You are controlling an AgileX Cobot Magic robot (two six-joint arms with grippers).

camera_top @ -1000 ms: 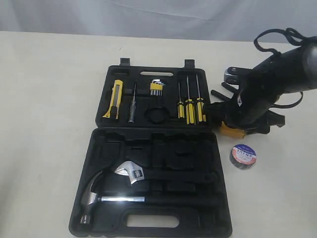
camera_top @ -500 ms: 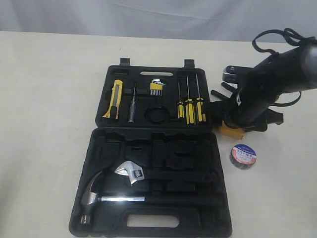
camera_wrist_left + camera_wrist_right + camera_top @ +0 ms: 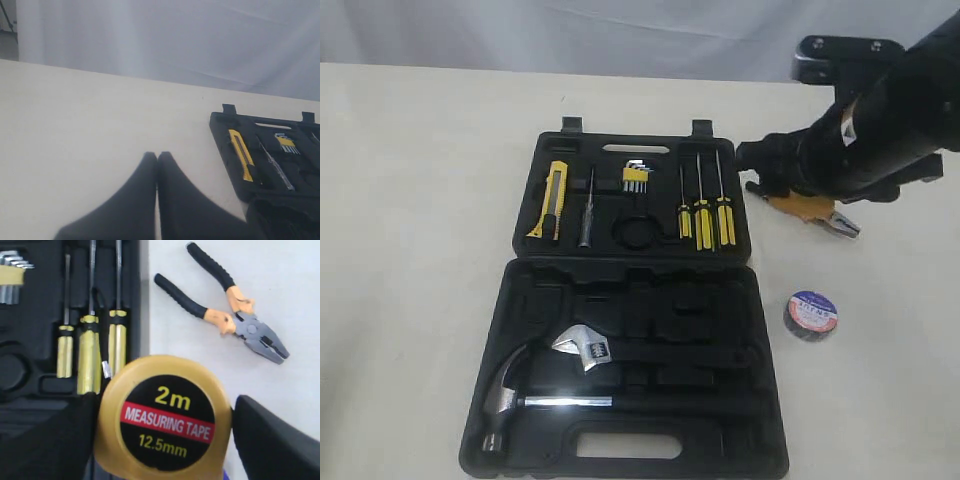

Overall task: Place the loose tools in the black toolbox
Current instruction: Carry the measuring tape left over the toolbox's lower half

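Right claw (image 3: 165, 440) pinches the tape measure (image 3: 165, 412); pliers (image 3: 235, 320) lie on the tabletop (image 3: 300, 285) just beyond it. Left claw (image 3: 157, 165) is pressed together.

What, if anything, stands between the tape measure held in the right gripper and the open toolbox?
Nothing visible does. The right gripper holds the tape measure at the toolbox edge beside the screwdrivers, which lie seated in their slots. The pliers lie on the table off to the other side, away from the toolbox.
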